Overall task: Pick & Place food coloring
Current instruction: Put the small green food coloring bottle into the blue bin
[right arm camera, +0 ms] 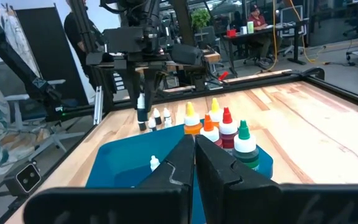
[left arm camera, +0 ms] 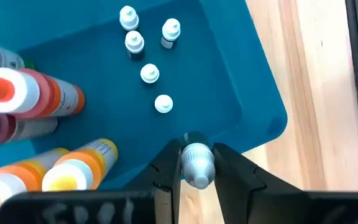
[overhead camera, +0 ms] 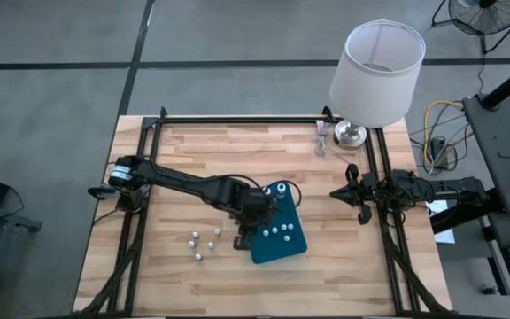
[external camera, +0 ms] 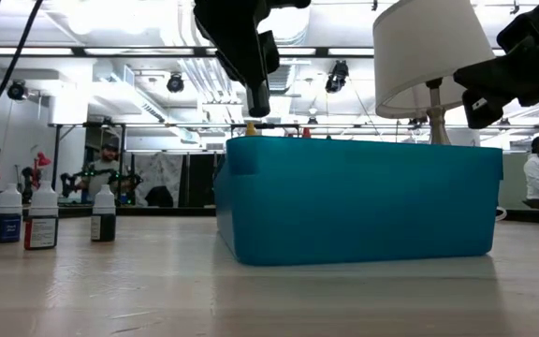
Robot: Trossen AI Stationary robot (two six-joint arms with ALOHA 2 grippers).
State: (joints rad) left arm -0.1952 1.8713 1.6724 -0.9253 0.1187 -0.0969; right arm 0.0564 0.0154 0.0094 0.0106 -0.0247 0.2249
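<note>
My left gripper (left arm camera: 196, 168) hovers over the left edge of the teal tray (left arm camera: 229, 81), shut on one small whitish-capped bottle of food coloring (left arm camera: 196, 163). Several small bottles (left arm camera: 149, 73) and taller ones with orange, yellow and red tops (right arm camera: 219, 127) stand inside the tray. More small bottles (overhead camera: 204, 244) stand upright on the wood left of the tray. In the low view my left gripper (external camera: 256, 94) hangs above the tray wall (external camera: 363, 201). My right gripper (right arm camera: 194, 158) is shut and waits at the table's right edge (overhead camera: 359, 191). My left gripper pinches the small bottle by its white cap (left arm camera: 196, 155) between its two fingers (left arm camera: 166, 171), coming from above and pointing down. The bottle hangs upright below the fingers (right arm camera: 142, 111), lifted clear above the tray's edge.
A white-shaded lamp (overhead camera: 377, 73) stands at the table's far right corner, with small clear items (overhead camera: 323, 137) beside its base. A black frame (overhead camera: 237, 120) runs along the table's far edge and both sides. Bare wood lies toward the far and near edges.
</note>
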